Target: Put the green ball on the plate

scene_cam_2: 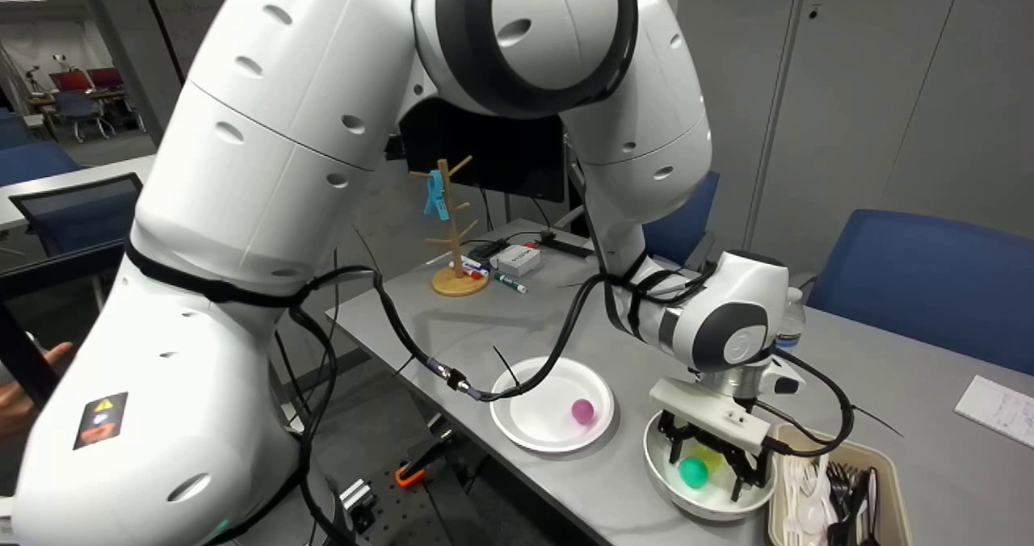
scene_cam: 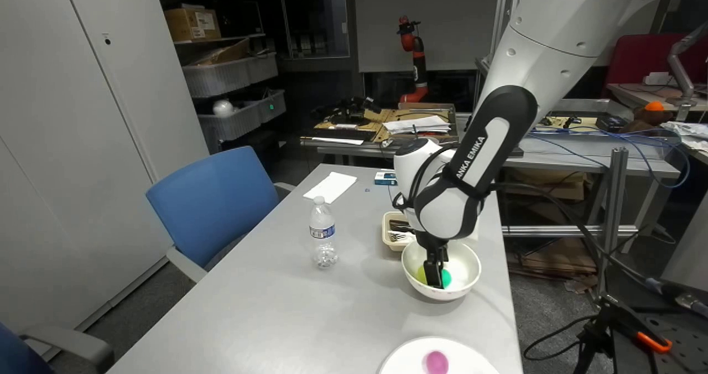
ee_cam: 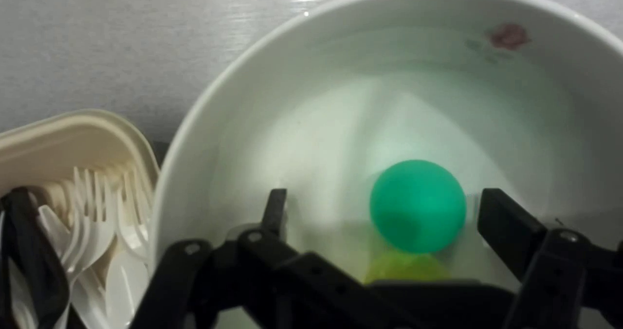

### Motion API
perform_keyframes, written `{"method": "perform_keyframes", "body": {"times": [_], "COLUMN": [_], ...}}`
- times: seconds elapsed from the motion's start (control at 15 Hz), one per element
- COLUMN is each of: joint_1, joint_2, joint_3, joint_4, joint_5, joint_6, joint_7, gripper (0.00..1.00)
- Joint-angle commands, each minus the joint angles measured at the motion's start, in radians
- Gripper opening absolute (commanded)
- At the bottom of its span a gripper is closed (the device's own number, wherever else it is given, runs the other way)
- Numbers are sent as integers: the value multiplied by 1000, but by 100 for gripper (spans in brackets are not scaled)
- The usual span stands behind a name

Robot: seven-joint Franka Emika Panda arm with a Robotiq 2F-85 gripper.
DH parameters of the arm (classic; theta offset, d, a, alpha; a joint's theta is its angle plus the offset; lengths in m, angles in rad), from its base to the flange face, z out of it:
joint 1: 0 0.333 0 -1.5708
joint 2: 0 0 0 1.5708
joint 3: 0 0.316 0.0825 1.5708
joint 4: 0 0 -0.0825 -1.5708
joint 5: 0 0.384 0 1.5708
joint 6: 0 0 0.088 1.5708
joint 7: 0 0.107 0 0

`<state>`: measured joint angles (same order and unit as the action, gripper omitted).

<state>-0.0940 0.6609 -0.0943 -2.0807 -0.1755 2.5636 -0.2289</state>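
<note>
The green ball point(ee_cam: 417, 206) lies inside the white bowl point(ee_cam: 292, 139), against a yellow ball point(ee_cam: 406, 266). The ball also shows in both exterior views point(scene_cam: 446, 278) point(scene_cam_2: 693, 472). My gripper point(ee_cam: 384, 192) is open and reaches down into the bowl point(scene_cam_2: 715, 499), with its fingers on either side of the green ball. In the wrist view the ball is closer to the right finger, with a small gap. The flat white plate point(scene_cam_2: 525, 417) stands beside the bowl with a pink ball point(scene_cam_2: 582, 411) on it; an exterior view cuts off part of the plate point(scene_cam: 406, 357).
A beige tray point(ee_cam: 117, 124) of plastic cutlery stands close against the bowl. A water bottle point(scene_cam: 323, 235) stands on the table, with white paper point(scene_cam: 331, 187) farther off. A wooden peg stand point(scene_cam_2: 459, 281) and small box point(scene_cam_2: 517, 261) are beyond the plate. Arm cables point(scene_cam_2: 557, 352) hang over the plate.
</note>
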Motion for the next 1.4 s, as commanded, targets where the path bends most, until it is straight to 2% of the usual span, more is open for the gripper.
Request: {"method": "perform_keyframes", "body": {"times": [0.0,0.47,0.53,0.6,0.67,0.73,1.13,1.33], "joint_1": [-15,-15,-16,-17,-17,-16,-17,-11], "joint_2": [27,42,42,43,43,44,39,17], "joint_3": [1,-5,-6,-7,-8,-10,-12,-14], "joint_4": [25,39,40,41,41,41,42,27], "joint_5": [-22,-24,-23,-22,-22,-24,-24,-23], "joint_6": [17,17,17,17,18,18,19,5], "joint_7": [-17,-6,-6,-6,-5,-5,-4,5], "gripper": [99,97,93,87,69,67,21,19]}}
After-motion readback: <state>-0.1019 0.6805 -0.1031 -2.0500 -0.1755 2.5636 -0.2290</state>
